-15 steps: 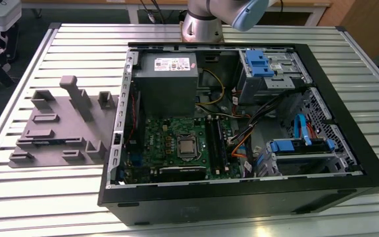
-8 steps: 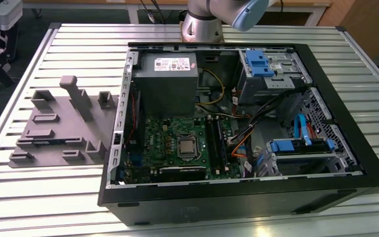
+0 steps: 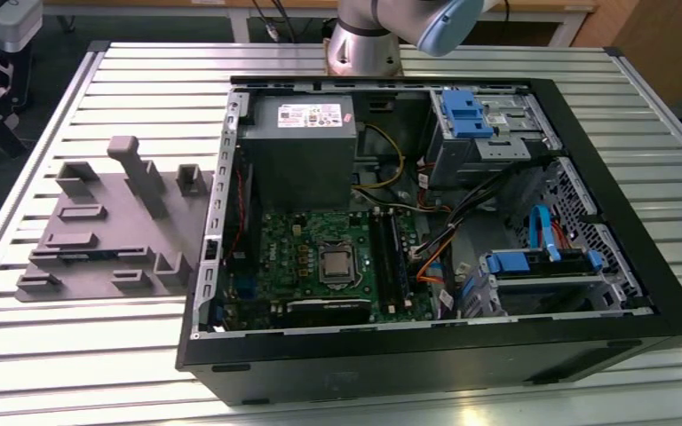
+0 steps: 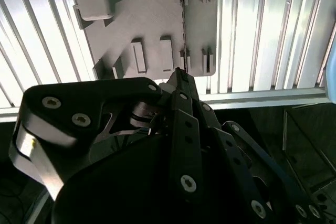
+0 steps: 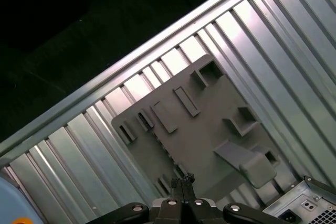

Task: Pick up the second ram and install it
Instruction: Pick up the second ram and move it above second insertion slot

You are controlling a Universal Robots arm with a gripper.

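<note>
On the slatted desk [image 3: 68, 355], at the exterior view's left of the open computer case [image 3: 436, 366], you see the grey holder tray [image 3: 107, 232]. The second ram [image 4: 182, 24] stands on edge in it. Your claw [image 4: 178, 75] hangs above the tray, tips pressed together, empty.

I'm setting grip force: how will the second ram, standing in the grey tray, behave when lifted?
The second ram looks like a thin strip standing on edge in slots of the grey tray, so it is probably stiff and light, yet likely fragile under hard squeezing. Freed from the slots, it may tip over.
</note>
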